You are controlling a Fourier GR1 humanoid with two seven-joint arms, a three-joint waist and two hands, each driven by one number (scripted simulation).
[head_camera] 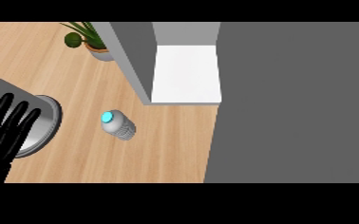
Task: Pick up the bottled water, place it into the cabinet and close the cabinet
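The bottled water (118, 125), clear with a light blue cap, stands upright on the wooden counter (84, 80), left of centre. Behind it and to its right is the cabinet (186, 71), open, with a white shelf floor and a grey left wall. Its grey door (288, 99) swings toward me and fills the view's right side. My left hand (15, 123) rests at the left edge, fingers straight and pointing up, well apart from the bottle. My right hand does not show.
A potted green plant (89, 40) stands at the back left, beside the cabinet wall. A round metal dish (43, 123) lies at the left edge, partly behind my left hand. Bare wood surrounds the bottle.
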